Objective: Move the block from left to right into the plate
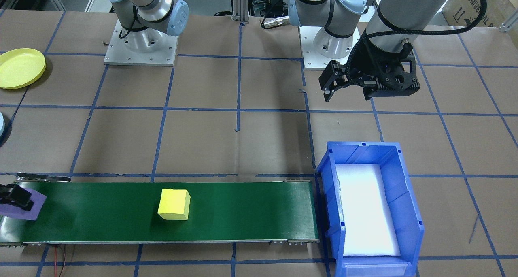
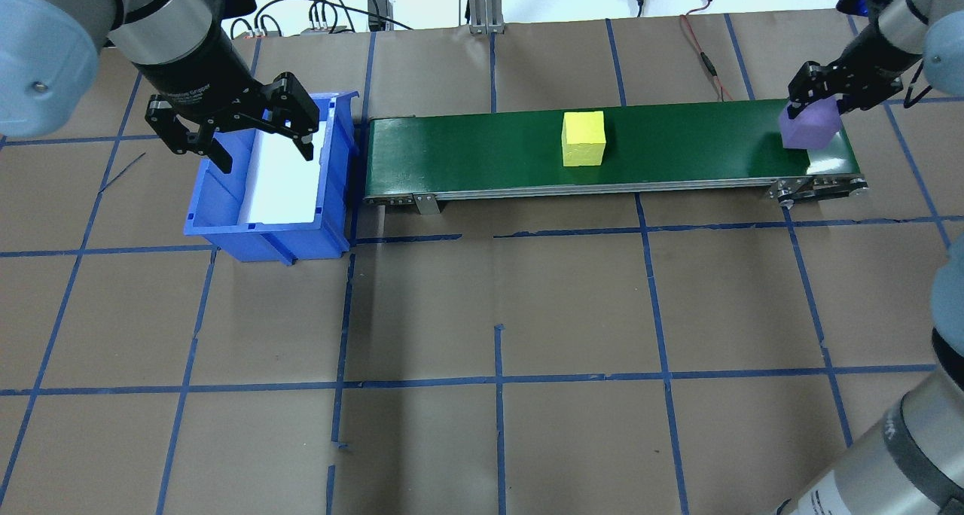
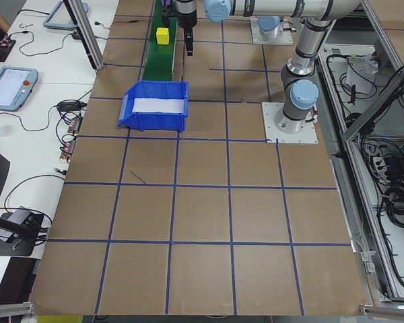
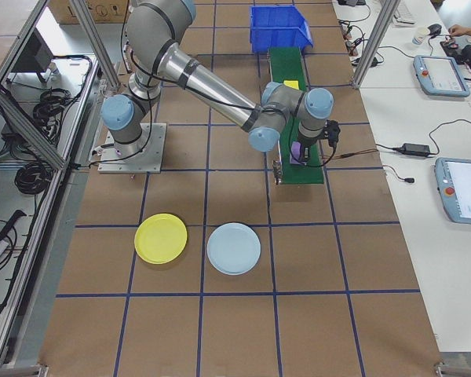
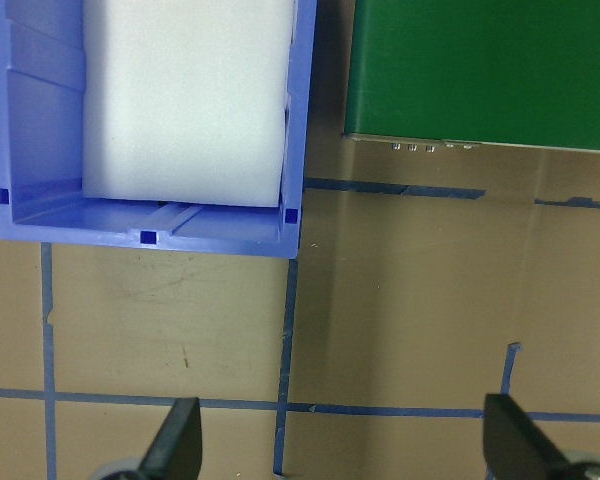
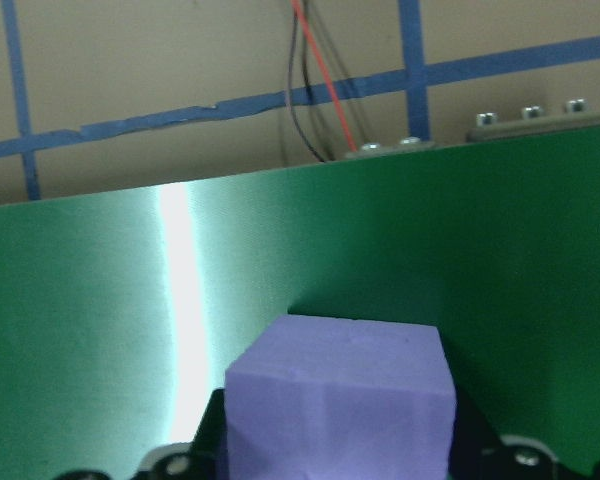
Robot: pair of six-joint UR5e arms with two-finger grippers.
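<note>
A purple block [image 2: 809, 125] sits at the right end of the green conveyor belt [image 2: 467, 153], and my right gripper [image 2: 815, 107] is shut on it. The right wrist view shows this purple block [image 6: 340, 400] filling the space between the fingers. A yellow block [image 2: 584, 138] rests loose near the middle of the belt. The yellow plate [image 1: 20, 68] lies on the table on my right, far from the belt, and shows again as the yellow plate [image 4: 161, 238]. My left gripper [image 2: 241, 135] hangs open and empty over the table beside the blue bin [image 2: 226, 233].
A light blue plate [image 4: 234, 248] lies beside the yellow one. The blue bin [image 1: 404, 196] holds a white pad and stands against the belt's left end. Blue tape lines cross the brown table. Cables run behind the belt.
</note>
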